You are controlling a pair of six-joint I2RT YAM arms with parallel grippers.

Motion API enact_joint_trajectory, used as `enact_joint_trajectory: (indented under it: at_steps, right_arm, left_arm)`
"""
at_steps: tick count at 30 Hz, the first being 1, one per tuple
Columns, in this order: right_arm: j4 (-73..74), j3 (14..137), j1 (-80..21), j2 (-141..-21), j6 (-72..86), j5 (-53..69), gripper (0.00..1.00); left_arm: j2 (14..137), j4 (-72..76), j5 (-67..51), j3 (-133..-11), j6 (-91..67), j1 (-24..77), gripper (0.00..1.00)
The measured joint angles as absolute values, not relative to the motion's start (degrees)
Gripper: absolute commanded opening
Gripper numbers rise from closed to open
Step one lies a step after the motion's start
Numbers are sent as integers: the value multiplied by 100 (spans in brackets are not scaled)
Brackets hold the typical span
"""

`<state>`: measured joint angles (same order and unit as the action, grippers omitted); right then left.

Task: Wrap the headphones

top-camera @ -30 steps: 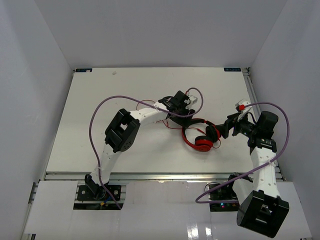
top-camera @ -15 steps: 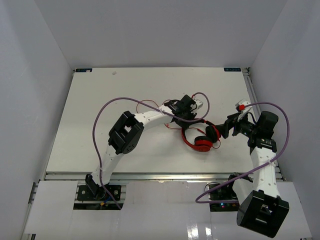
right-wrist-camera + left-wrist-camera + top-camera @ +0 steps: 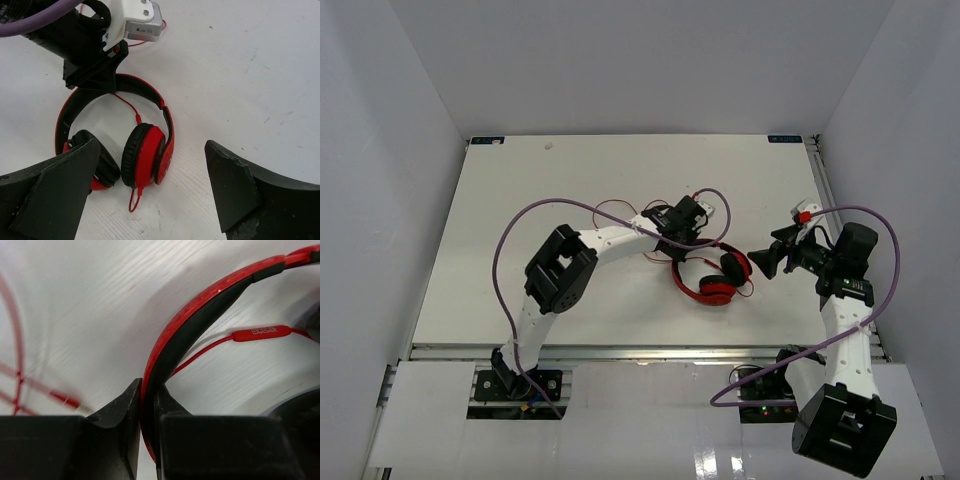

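Observation:
The red headphones (image 3: 712, 277) lie on the white table (image 3: 520, 220), right of centre, with both ear cups toward the right arm. My left gripper (image 3: 147, 390) is shut on the black-lined headband (image 3: 200, 315), which passes between its fingers; from above this gripper (image 3: 685, 240) sits at the band's far side. The thin red cord (image 3: 261, 331) with its inline piece runs under the band, and more cord (image 3: 610, 210) loops beside the left arm. My right gripper (image 3: 151, 145) is open and hovers just right of the headphones, with nothing held.
Purple robot cables (image 3: 520, 225) arc over both arms. The table's right edge rail (image 3: 823, 185) runs close behind the right arm. White walls enclose the table at the back and sides.
My left gripper has closed on the headband, and the headphones have shifted slightly left with it. The right gripper has stayed open and hardly moved.

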<state>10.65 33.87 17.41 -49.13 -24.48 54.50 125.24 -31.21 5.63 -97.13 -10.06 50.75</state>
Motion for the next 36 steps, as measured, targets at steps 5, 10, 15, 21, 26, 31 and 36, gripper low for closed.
enact_joint_trajectory:
  at_steps: [5,10,15,21,26,31,36]
  right_arm:
    - [806,3443,1740,-4529,-2082,6348,90]
    - [514,4172,1612,-4942,-1776,7006,90]
    - [349,4296,668,-5332,-1862,7105,90]
    - [-344,4163,-89,-5698,-1679,7369,90]
    - [-528,4301,-851,-6379,-1681,6973,90]
    - [-1057,4344,-1724,-6757,-1603,6148,90]
    - [-1728,4359,-2099,-7172,-1375,5499,90]
  left_arm:
    - [11358,-3469,1588,-8981,-885,4920,0]
    - [9941,-3601,2136,-8297,-934,4315,0]
    - [8508,-3613,2029,-7696,-1202,3383,0]
    - [7770,-3609,1632,-7675,-1401,3092,0]
    - [7695,-3687,922,-7675,-1650,2578,0]
    - [7695,-3776,550,-7757,-1917,2332,0]
    - [7695,-3812,188,-8095,-2101,2306,0]
